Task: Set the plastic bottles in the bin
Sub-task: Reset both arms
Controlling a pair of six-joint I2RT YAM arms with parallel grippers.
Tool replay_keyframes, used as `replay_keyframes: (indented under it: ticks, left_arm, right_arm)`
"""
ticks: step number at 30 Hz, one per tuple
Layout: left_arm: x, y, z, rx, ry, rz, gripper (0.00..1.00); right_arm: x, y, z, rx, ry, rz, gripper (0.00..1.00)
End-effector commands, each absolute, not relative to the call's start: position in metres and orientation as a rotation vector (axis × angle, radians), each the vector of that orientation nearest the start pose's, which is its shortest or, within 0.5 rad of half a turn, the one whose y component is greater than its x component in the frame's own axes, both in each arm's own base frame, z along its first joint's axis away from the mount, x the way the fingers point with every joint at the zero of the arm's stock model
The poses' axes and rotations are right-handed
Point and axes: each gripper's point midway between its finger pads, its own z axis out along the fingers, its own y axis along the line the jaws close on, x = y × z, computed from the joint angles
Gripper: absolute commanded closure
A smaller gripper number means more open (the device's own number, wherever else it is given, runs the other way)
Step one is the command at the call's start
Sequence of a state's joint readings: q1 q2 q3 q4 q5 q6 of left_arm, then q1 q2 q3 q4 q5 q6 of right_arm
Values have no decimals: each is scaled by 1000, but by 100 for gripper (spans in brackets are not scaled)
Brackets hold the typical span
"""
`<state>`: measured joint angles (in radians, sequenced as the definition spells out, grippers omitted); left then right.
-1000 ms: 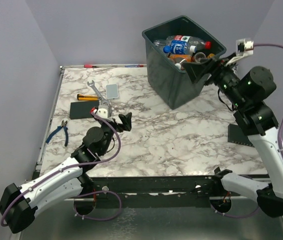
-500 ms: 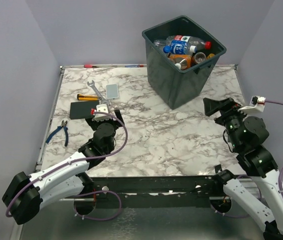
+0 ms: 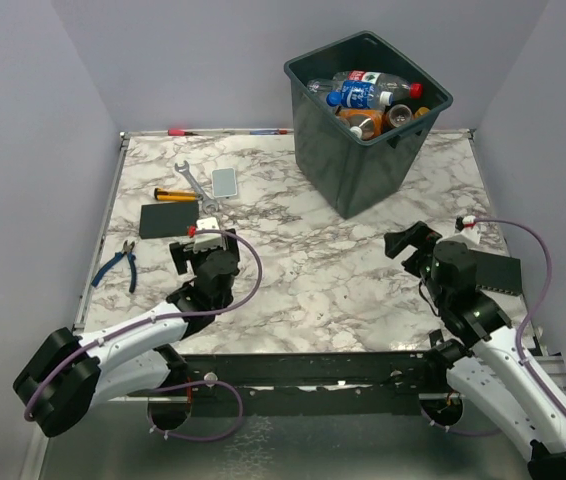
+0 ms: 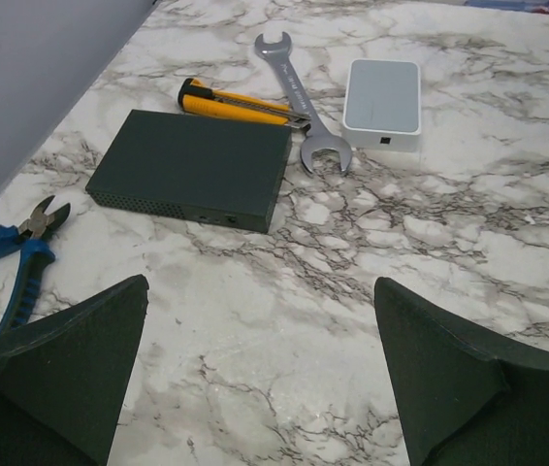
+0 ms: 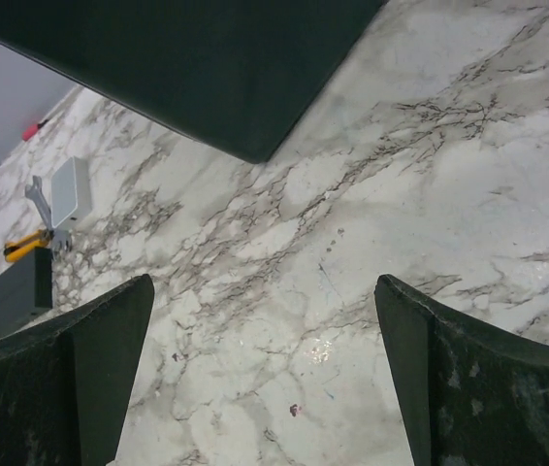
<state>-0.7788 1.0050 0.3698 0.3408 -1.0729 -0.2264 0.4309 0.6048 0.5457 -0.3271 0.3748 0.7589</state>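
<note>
The bin stands at the table's far right, a dark grey-green tub. Several plastic bottles lie inside it, with blue and red labels and an orange one among them. My right gripper hovers low over the marble, in front of the bin and a little to its right, open and empty. In the right wrist view the right gripper frames bare marble, with the bin's wall above. My left gripper sits low at the near left, and the left wrist view shows it open with nothing between the fingers.
Far left of the table holds a black slab, a wrench, a yellow utility knife, a white box and blue-handled pliers. Another black slab lies by the right edge. Grey walls close in on both sides.
My right arm has come back from over the bin's rim and dropped low toward the near right. The left arm has drawn in and turned to face the tools. Both grippers stayed open.
</note>
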Motion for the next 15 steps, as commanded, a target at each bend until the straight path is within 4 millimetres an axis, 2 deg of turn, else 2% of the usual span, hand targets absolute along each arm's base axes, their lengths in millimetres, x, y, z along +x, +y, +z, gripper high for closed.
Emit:
replay_keyframes:
  ticks: [1,3,7,9,11,13,15]
  left_arm:
    - [296,-60,138,-306,1717,275,1]
    - [302,-45,135,-427,1704,257,1]
    - [308,5,127,-701,1622,299,1]
    - [316,11,126,-726,1596,288,1]
    - [329,10,133,-655,1605,319,1]
    - [344,2,135,-423,1679,406,1]
    - [352,1,129,-290,1725,473,1]
  right_arm:
    - [264,81,200,572,1764,502,0]
    - [262,78,196,559,1776,478,0]
    - [259,78,193,514,1796,455,0]
    - [258,77,193,493,1792,450,0]
    - [257,78,192,476,1785,455,0]
    - [255,80,194,460,1776,475,0]
    - [254,82,193,453,1772,489,0]
